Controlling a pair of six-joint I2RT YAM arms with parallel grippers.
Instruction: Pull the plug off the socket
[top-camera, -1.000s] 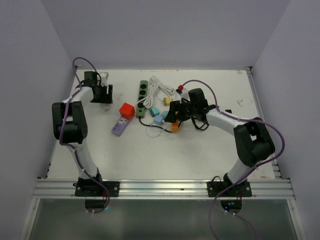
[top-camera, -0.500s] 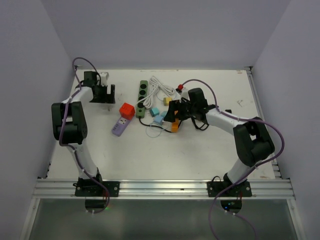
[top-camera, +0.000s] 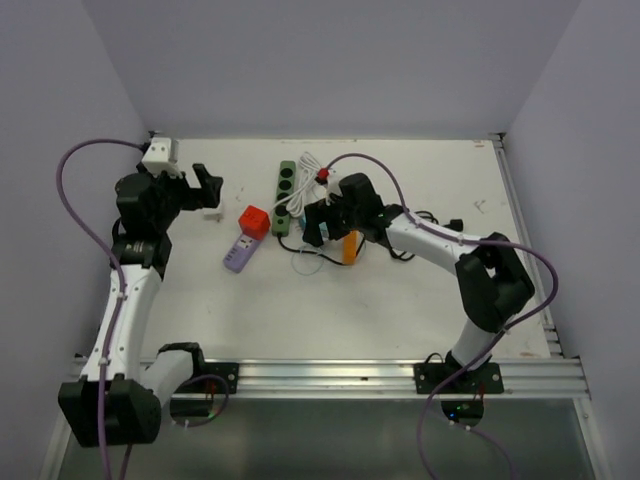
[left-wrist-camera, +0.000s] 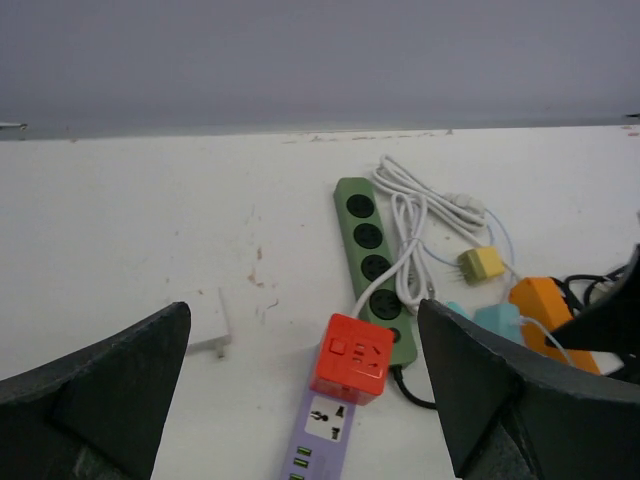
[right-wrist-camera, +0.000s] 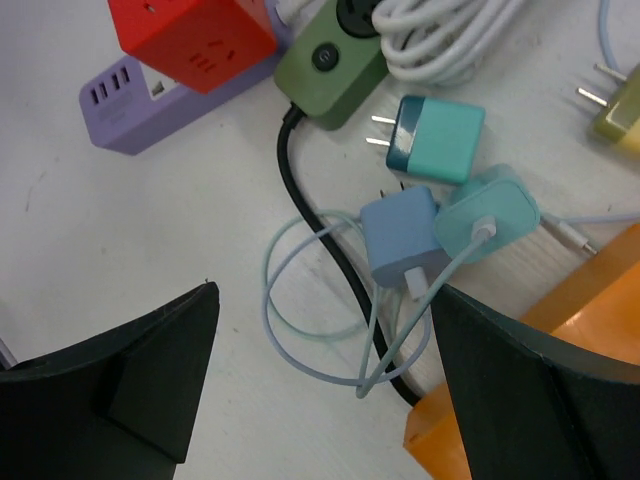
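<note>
Overhead, the left pincer (top-camera: 205, 185) hangs raised above the far left of the counter (top-camera: 420, 300), its fingers spread with nothing between them. Just beneath it a small white plug (top-camera: 211, 213) lies flat on the counter, well apart from the socket (top-camera: 287, 195), the dark-green strip lying lengthwise near the middle. A red cube adapter (top-camera: 254, 221) sits to the left of the strip's near end, on a purple strip (top-camera: 238, 255). The right pincer (top-camera: 318, 225) hovers low over the strip's near end and the clutter beside it, next to an orange strip (top-camera: 350, 247).

From the left wrist, the left pincer's fingers (left-wrist-camera: 100, 390) stand wide apart and empty. The white plug rests on its side between them, on bare counter. The socket's four round holes look vacant, though a white cord (left-wrist-camera: 410, 225) crosses its near part, so the last hole is hard to judge.

From the right wrist, the right pincer's fingers (right-wrist-camera: 150, 370) are spread and grip nothing. Between them lie the socket's black cord (right-wrist-camera: 320, 230), a blue adapter (right-wrist-camera: 400, 235) and two teal plugs (right-wrist-camera: 440, 135), all loose on the counter.
</note>
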